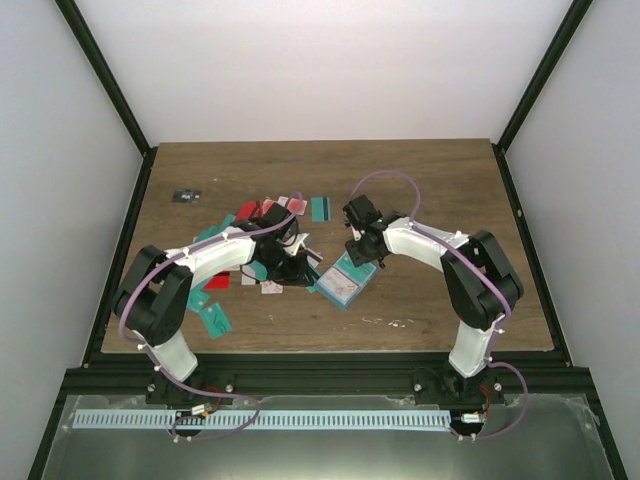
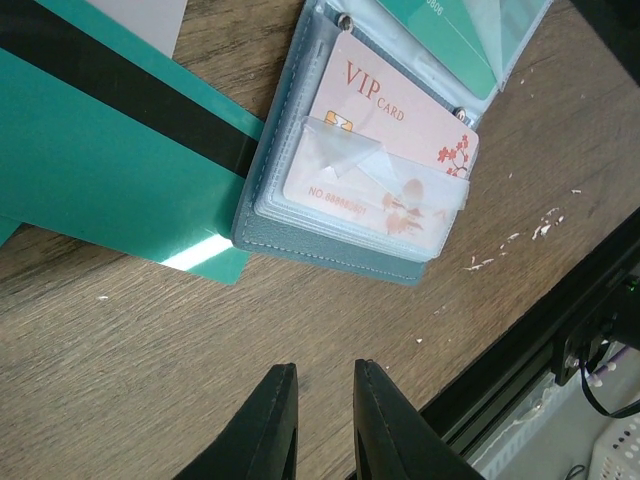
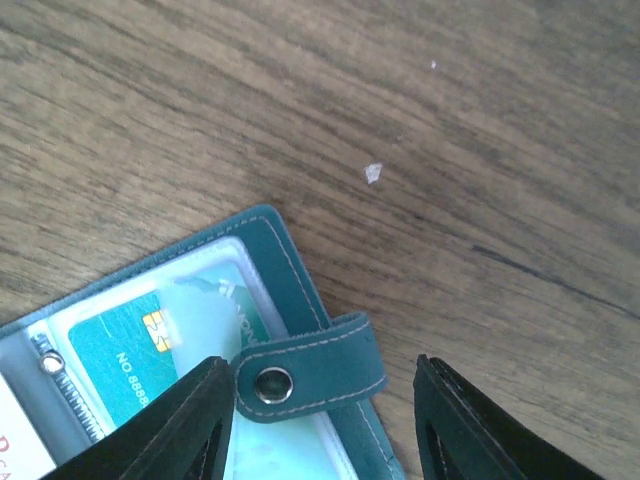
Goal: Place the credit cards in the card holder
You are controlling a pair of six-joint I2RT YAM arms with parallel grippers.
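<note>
Hovering by the card holder (image 1: 343, 285): right gripper (image 3: 322, 378) spread wide, left gripper (image 2: 325, 372) barely parted, both empty.

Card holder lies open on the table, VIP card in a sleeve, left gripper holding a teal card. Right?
Not quite. The left gripper holds nothing: left wrist view shows its jaws narrowly apart over bare wood. The card holder does lie open on the table, VIP card in a sleeve.
</note>
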